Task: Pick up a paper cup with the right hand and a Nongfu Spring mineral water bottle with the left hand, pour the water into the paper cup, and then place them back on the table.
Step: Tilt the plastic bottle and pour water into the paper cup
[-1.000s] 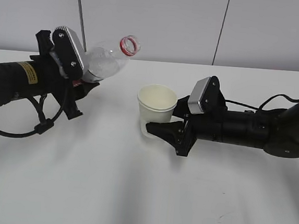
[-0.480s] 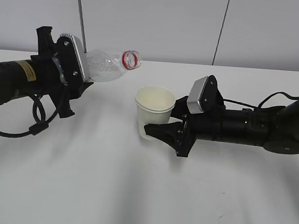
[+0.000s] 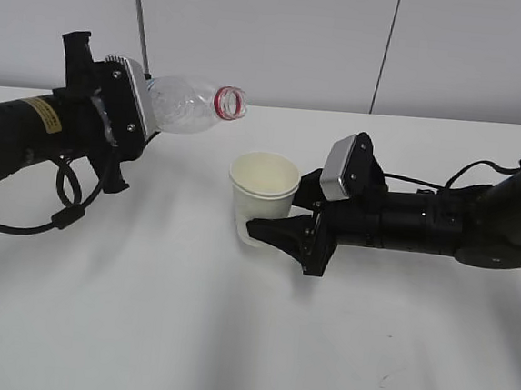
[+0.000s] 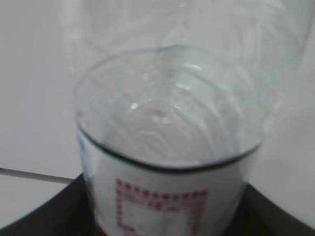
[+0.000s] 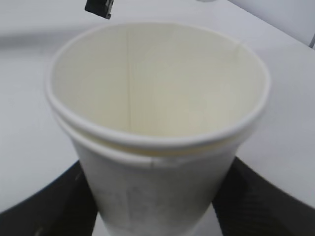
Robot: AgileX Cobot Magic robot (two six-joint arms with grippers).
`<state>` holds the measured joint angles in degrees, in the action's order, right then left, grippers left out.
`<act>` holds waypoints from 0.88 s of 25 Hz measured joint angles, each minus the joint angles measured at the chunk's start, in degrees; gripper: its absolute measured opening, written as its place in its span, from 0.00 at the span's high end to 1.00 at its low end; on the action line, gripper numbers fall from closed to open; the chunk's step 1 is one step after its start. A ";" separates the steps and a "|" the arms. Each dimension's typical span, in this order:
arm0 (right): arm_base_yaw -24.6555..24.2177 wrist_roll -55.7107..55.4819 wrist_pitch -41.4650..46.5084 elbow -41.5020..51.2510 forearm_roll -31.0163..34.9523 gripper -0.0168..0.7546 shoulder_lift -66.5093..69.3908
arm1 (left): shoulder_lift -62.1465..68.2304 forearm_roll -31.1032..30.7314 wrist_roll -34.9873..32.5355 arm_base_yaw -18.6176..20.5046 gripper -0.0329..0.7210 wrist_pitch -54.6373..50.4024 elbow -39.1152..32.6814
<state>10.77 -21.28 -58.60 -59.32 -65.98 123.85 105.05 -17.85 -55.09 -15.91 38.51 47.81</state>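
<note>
White bench (image 3: 230, 338) lies bare across the near half, with open room between my two arms. At mid-depth my right jaws (image 3: 272, 216) are clamped on the paper cup (image 3: 263, 189), upright, mouth open. My right wrist view shows what looks like a second rim nested just under the cup's top rim (image 5: 157, 142). Farther left, my left jaws (image 3: 126, 115) grip the Nongfu Spring bottle (image 3: 193, 105), tipped nearly level, its red-ringed mouth pointing right, above and left of the cup. My left wrist view alone shows its label edge (image 4: 157, 206). Grey wall panels (image 3: 275, 32) close the far side.
</note>
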 joint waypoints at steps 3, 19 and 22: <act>0.00 0.00 0.10 0.00 0.00 0.35 0.00 | 0.00 0.01 -2.12 0.00 0.40 0.07 0.00; 0.23 0.00 0.18 0.00 0.00 0.36 0.00 | 0.00 0.11 -10.81 0.00 0.40 2.14 0.00; 0.76 0.00 0.18 0.00 0.00 0.36 0.00 | 0.00 0.15 -12.11 0.00 0.40 2.47 0.00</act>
<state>11.53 -21.28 -58.42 -59.32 -65.98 123.85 105.05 -17.70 -67.19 -15.91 40.98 47.81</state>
